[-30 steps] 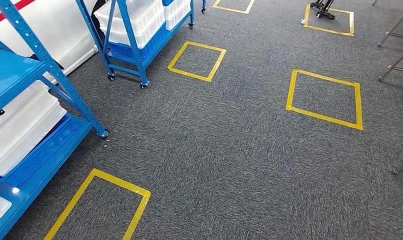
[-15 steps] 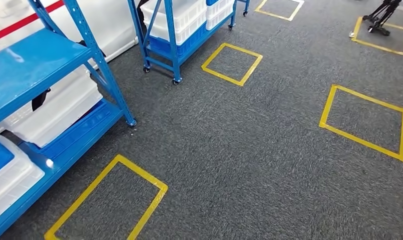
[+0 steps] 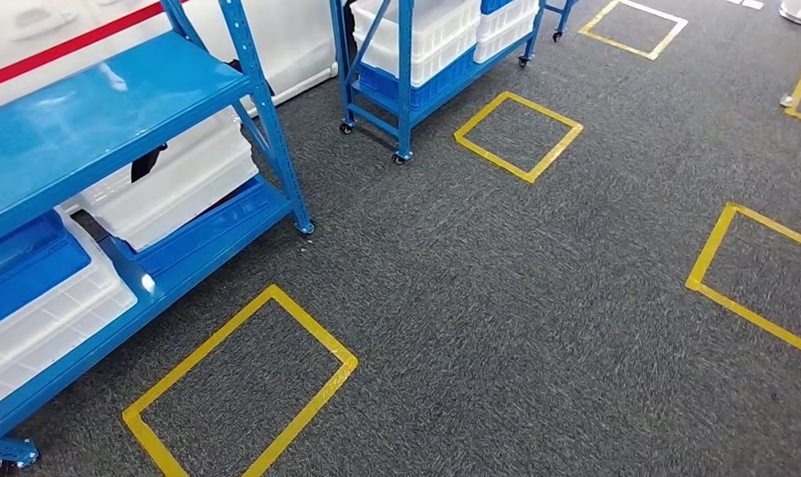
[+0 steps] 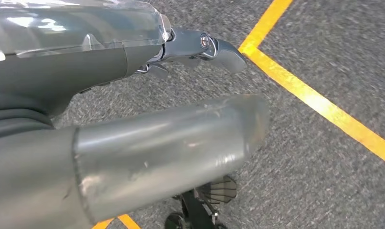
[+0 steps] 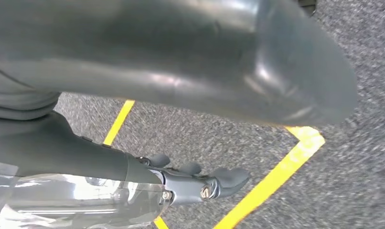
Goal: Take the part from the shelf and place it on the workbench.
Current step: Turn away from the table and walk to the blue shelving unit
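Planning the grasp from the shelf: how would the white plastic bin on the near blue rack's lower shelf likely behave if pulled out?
The white plastic bin looks rigid, with moulded walls, so it likely keeps its shape. It sits on a blue plastic bin, so it would probably slide rather than tip. Its weight is uncertain: its contents are hidden under the upper shelf.

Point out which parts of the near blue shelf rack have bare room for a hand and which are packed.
The glossy top deck of the near blue metal shelf rack is bare along its visible length, bordered by the perforated blue upright. Below it is crowded: a white plastic bin and a white bin with a blue bin on top take up most of the lower shelf, with a narrow gap between them.
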